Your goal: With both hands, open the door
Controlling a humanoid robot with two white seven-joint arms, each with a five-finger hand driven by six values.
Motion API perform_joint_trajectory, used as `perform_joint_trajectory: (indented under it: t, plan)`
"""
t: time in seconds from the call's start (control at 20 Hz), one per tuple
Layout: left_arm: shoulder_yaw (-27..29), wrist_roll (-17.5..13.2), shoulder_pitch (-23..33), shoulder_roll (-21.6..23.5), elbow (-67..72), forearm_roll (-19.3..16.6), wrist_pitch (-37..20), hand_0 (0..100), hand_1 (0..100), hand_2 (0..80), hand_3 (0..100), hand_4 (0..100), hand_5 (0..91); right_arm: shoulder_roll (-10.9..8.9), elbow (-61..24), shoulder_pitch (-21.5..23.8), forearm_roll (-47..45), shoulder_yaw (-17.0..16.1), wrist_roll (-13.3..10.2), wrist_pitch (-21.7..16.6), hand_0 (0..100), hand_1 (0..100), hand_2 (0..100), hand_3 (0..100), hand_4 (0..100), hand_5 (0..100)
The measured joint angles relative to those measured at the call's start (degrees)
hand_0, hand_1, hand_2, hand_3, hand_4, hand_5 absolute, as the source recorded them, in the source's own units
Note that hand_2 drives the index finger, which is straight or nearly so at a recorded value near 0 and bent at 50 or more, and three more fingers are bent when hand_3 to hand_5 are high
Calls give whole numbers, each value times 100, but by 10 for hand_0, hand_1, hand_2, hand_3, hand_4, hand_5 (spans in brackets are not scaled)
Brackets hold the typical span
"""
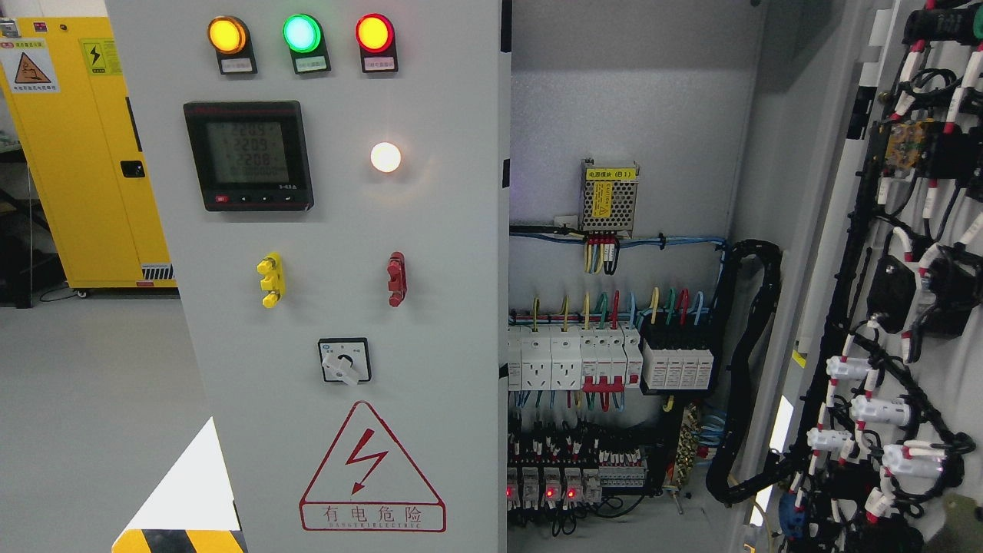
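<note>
A grey electrical cabinet fills the head view. Its left door (430,322) is closed and carries four lit lamps, a digital meter (248,156), a yellow handle (271,279), a red handle (396,279), a rotary switch (344,361) and a red shock-warning triangle. The right door (906,292) stands swung wide open at the right, its inner face covered in black cable bundles and white connectors. The cabinet interior (614,353) shows breakers, coloured wires and a small power supply. Neither robot hand is in view.
A yellow safety cabinet (84,153) stands at the back left on a grey floor (92,384). A black-and-yellow striped marking (180,540) shows at the lower left edge.
</note>
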Motion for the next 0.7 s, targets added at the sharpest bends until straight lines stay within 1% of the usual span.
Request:
perform_joint_trajectory:
  t: [0.25,0.45,0.7]
  plan:
    - [-1,0,-54,10,15,-1,-20,120,556,0,0,0,0,42,-470,-459,104,90,-8,42,0,500,40,0,0,0]
    - [-5,0,-77,16,23,-5,0,120,556,0,0,0,0,100,-651,-773,503,141,-15,86,0,500,40,0,0,0]
    - [-8,38,-90,18,30,-10,14,120,556,0,0,0,0,200,-681,-1275,771,183,-28,581,0,500,40,0,0,0]
